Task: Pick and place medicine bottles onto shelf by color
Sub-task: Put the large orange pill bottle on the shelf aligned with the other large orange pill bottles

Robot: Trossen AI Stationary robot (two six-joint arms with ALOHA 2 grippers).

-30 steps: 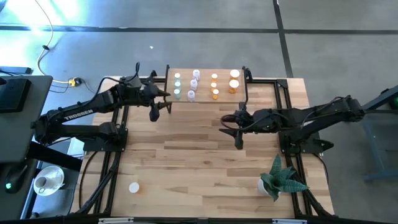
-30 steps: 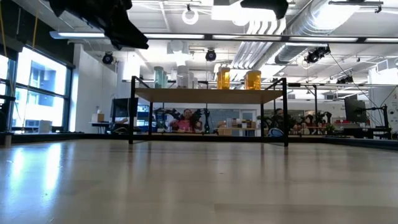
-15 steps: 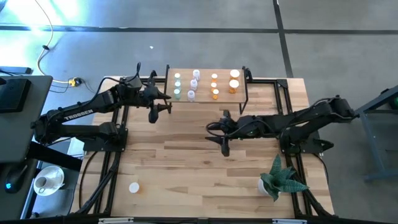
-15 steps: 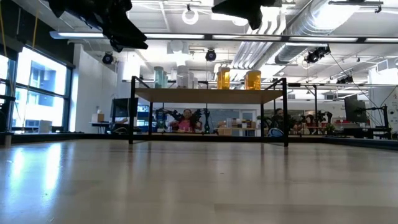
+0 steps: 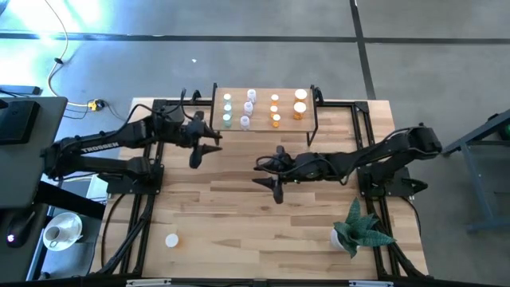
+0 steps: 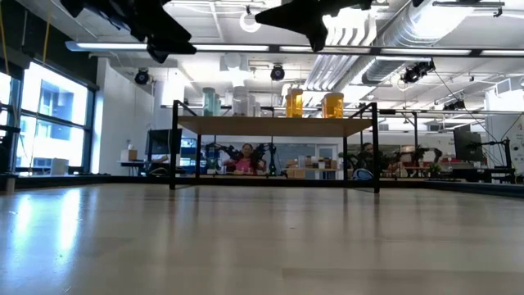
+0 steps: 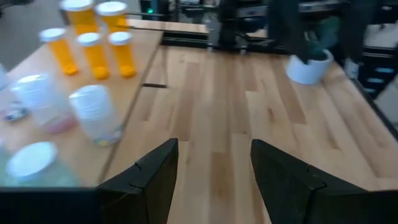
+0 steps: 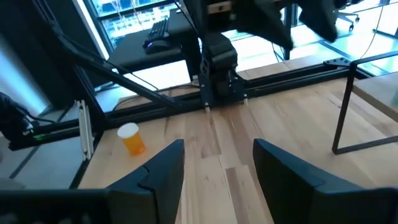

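The right gripper [image 5: 275, 189], fingers parted and empty over mid-table, has one orange bottle [image 5: 171, 239] standing well ahead toward the near-left corner; approaching too low could knock it rolling, while the left gripper [image 5: 196, 156] moves, part open, beside the shelf [image 5: 263, 126].

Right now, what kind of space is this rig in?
Probably an open robotics lab or workshop: exposed ceiling ducts, benches crowded with equipment behind the shelf, and a concrete floor around the table.

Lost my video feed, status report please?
Both grippers part open, empty: left gripper beside the shelf, right gripper mid-table. One orange bottle left at table's near-left corner. Path clear.
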